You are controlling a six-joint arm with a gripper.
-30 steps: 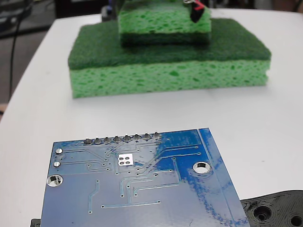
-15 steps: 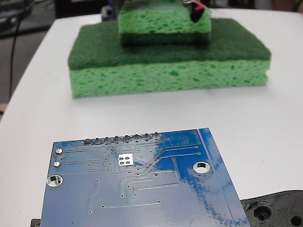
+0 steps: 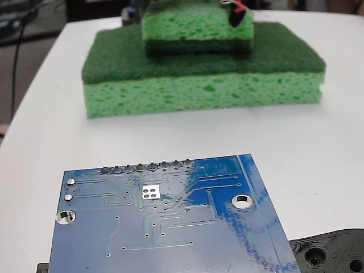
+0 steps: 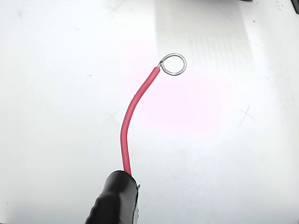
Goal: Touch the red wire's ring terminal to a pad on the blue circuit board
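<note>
Red wire (image 4: 132, 111) light, springy; held by its black sleeve (image 4: 114, 198), ring terminal (image 4: 174, 64) over bare tabletop (image 4: 56, 93); my tool's jaws unseen, can't tell.

Glossy blue circuit board (image 3: 170, 227) with thin traces and grey solder bumps; porous green sponges (image 3: 202, 91), darker on one side; red wire (image 4: 133, 116), silver ring terminal (image 4: 174, 64), seemingly black sleeve (image 4: 114, 200); white tabletop (image 3: 330, 148).

Arm hardware, wrist view: very little shows
Glossy black rounded sleeve (image 4: 114, 200) at bottom edge, smooth surface, soft highlights; thin pale strip (image 4: 137, 207) along its right side, cannot tell if finger or part of sleeve
</note>
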